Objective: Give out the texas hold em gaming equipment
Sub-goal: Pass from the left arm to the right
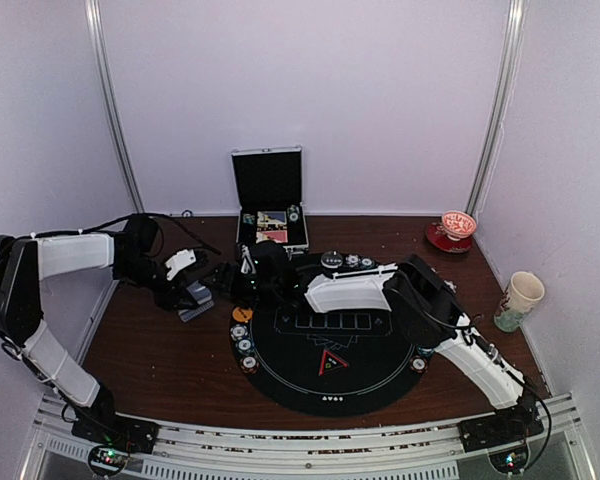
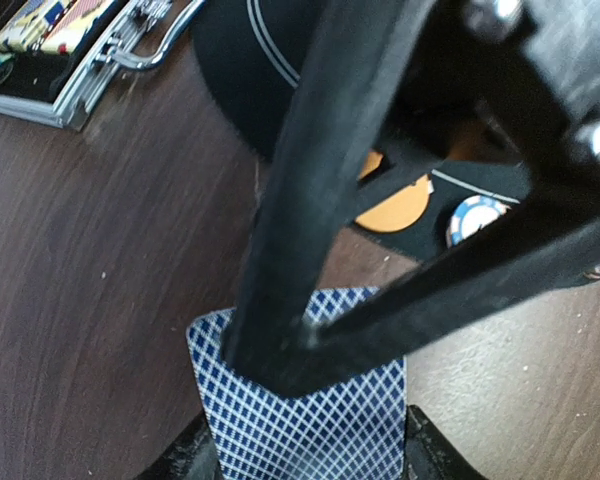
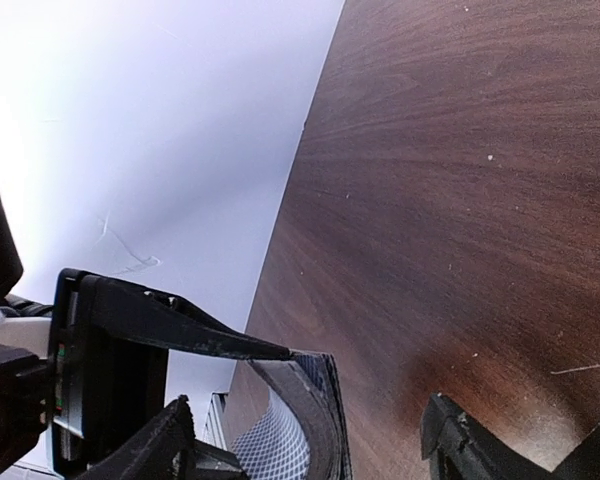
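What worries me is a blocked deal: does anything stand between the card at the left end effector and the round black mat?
Yes. In the left wrist view, the right end effector crosses directly between the card and the mat, its tips at the card.

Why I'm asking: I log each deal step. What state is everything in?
case, open, lid upright
card, held by left gripper
left gripper, shut on card
right gripper, at the card, grip unclear
cup, upright

Blue-and-white lattice-backed card (image 2: 310, 430), orange disc (image 2: 395, 206), blue-white striped chip (image 2: 472, 218), black mat (image 2: 225, 70), brown table (image 2: 90, 250).
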`<state>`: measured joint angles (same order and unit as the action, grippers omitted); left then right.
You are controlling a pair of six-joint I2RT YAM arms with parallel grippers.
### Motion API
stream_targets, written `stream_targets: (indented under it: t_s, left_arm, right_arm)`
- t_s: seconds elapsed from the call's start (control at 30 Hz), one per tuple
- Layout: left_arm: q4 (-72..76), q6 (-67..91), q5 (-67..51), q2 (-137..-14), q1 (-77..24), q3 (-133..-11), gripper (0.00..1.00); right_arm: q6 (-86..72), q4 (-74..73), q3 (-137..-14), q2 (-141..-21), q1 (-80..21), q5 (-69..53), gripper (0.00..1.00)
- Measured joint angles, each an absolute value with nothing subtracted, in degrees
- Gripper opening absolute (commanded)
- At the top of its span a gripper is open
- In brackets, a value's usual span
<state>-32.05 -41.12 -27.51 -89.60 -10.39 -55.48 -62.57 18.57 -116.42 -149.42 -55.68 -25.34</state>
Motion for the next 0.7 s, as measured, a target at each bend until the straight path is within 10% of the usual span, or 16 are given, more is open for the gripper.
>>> stream_targets:
  t_s: [0.7]
  left_arm:
    - [-32.62,-39.97,-26.44,-85.67,-15.75,-52.23,0.52]
  right_arm:
    - [-64.51,23.11,-109.45,-148.46,-56.82,-30.76,0.55]
